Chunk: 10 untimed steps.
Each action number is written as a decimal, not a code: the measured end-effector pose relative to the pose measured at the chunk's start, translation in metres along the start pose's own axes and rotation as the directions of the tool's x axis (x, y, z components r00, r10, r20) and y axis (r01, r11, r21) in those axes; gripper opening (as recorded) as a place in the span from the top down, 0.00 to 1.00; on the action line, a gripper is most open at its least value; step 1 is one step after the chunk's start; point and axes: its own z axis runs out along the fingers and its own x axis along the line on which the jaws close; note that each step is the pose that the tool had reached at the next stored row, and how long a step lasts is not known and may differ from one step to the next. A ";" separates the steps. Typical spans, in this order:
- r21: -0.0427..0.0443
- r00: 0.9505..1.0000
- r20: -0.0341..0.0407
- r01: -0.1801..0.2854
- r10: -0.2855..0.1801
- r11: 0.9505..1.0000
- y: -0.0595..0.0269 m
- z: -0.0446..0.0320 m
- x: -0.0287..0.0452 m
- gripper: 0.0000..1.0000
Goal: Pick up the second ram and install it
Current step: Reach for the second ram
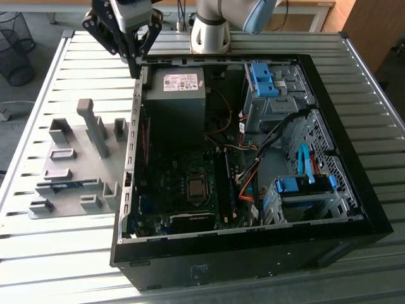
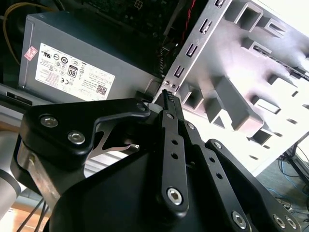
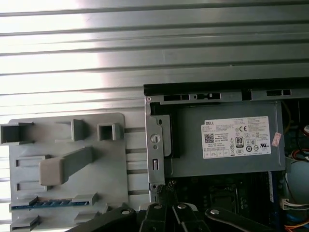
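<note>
Exterior view has the claw (image 1: 135, 68) pinched closed on nothing at the eleven o'clock corner of the black steel computer case (image 1: 253, 256). The second ram (image 1: 63, 185), a thin flat blue board, lies along a slot of the matte grey moulded holder (image 1: 76, 136), at about seven o'clock from the claw and well apart from it, on the ribbed metal worktop (image 1: 63, 253). I judge a clean pick needs the claw opened, squared to the stick's long flat faces, closed near mid-length and drawn straight out, since so slim a board would jam or flex if tilted.
</note>
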 end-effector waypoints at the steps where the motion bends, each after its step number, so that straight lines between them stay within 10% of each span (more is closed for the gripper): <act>1: 0.000 1.000 0.000 0.000 0.000 1.000 -0.0001 0.0002 0.0014 0.89; 10: 0.000 1.000 0.000 0.000 0.000 1.000 -0.0005 0.0011 0.0064 0.89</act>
